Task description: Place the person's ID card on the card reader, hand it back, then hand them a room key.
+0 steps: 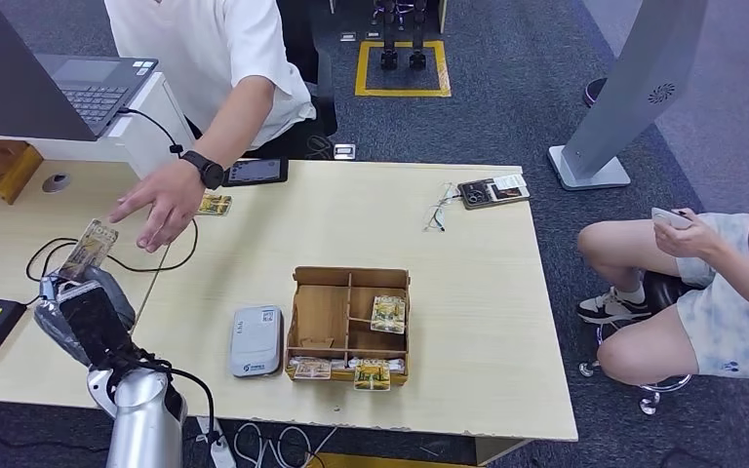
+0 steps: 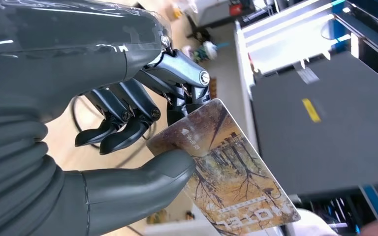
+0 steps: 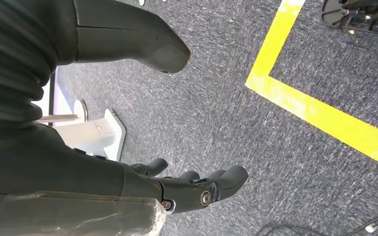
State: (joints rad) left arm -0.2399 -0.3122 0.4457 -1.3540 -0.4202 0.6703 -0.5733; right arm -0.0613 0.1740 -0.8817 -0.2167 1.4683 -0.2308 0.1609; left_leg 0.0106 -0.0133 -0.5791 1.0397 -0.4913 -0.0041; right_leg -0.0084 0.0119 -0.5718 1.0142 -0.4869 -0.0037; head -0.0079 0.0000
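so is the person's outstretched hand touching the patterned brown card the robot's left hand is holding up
Apart. The head view shows a strip of bare table between the person's outstretched hand and the patterned brown card, which the left hand pinches.

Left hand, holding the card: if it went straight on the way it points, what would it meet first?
Most likely the dark back of the laptop screen, beyond the card that the left hand holds up; the gap's depth is unclear.
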